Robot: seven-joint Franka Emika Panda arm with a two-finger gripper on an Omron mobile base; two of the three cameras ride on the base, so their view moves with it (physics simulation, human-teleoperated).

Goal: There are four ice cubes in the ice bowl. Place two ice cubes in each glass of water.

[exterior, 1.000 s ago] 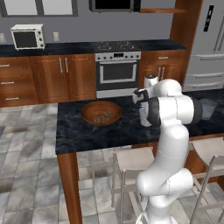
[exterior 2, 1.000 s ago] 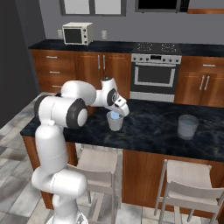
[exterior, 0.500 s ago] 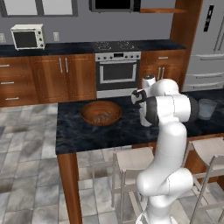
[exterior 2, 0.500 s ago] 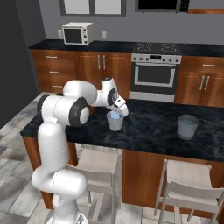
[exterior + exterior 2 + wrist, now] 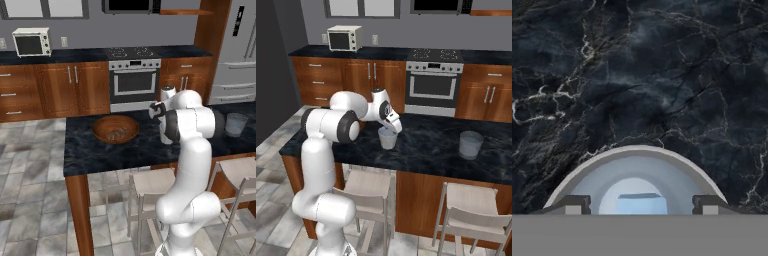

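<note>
Ice cubes (image 5: 637, 202) are the items to be moved: small, pale blue, translucent, hard-edged, and by judgement light and slippery, so a grip across two opposite flat faces should hold best. One pale blue block lies inside the near glass of water (image 5: 387, 138), seen from above in the hand view. More pale pieces rest in the ice bowl (image 5: 115, 128) — their number cannot be read at this size.

The gripper (image 5: 637, 205) hangs directly over the near tumbler, its jaws standing wide, one tip to each side of the glass interior, with nothing between them.

Materials and shapes:
- Ice bowl — wide, shallow, round, reddish-brown wood, matte; it sits on the counter close beside the near tumbler.
- Tumblers — translucent grey-white, slightly tapered, no handles; thin-walled and probably easy to tip.
- Second tumbler (image 5: 470, 144) stands well apart along the counter.
- Counter (image 5: 637, 75) — dark polished stone with white veining, flat and hard.
</note>
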